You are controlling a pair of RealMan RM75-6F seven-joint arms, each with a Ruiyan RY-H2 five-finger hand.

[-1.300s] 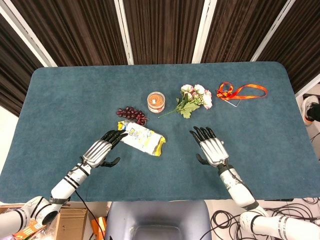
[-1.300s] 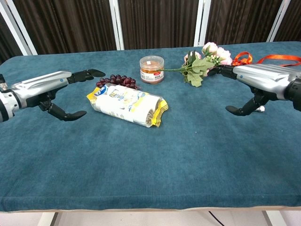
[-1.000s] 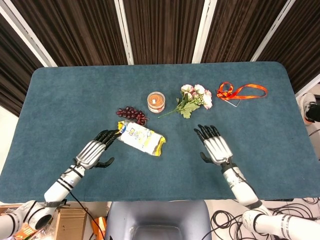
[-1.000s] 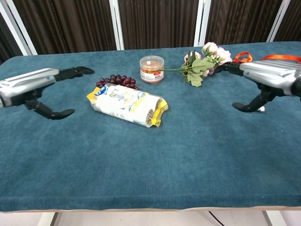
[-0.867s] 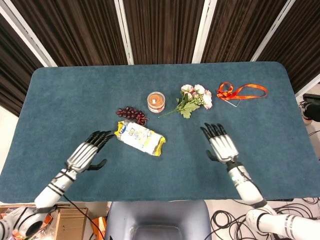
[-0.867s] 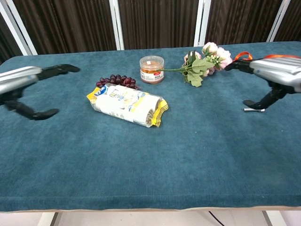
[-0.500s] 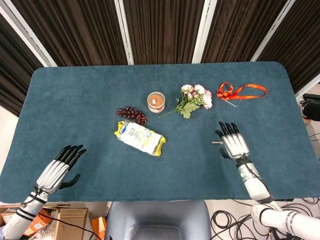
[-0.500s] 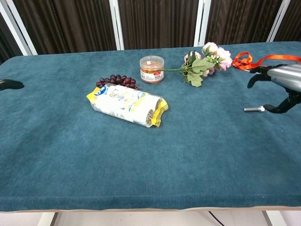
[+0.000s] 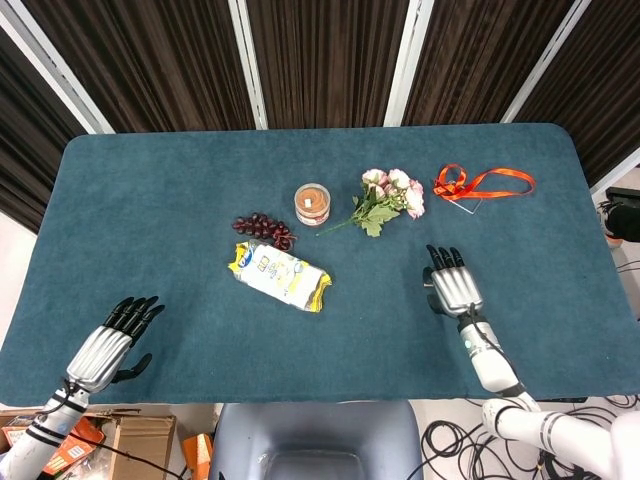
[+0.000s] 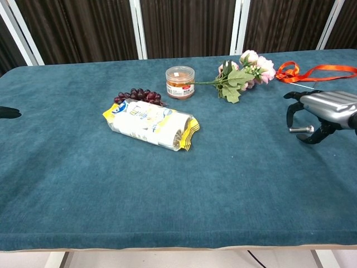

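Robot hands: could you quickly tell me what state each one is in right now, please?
Left robot hand: open, fingers spread, holding nothing, near the table's front left edge.
Right robot hand: fingers curled downward, nothing visibly held; open or closed cannot be told.

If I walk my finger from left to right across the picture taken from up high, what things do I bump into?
left hand → grapes → snack packet → little jar → flowers → right hand → orange ribbon
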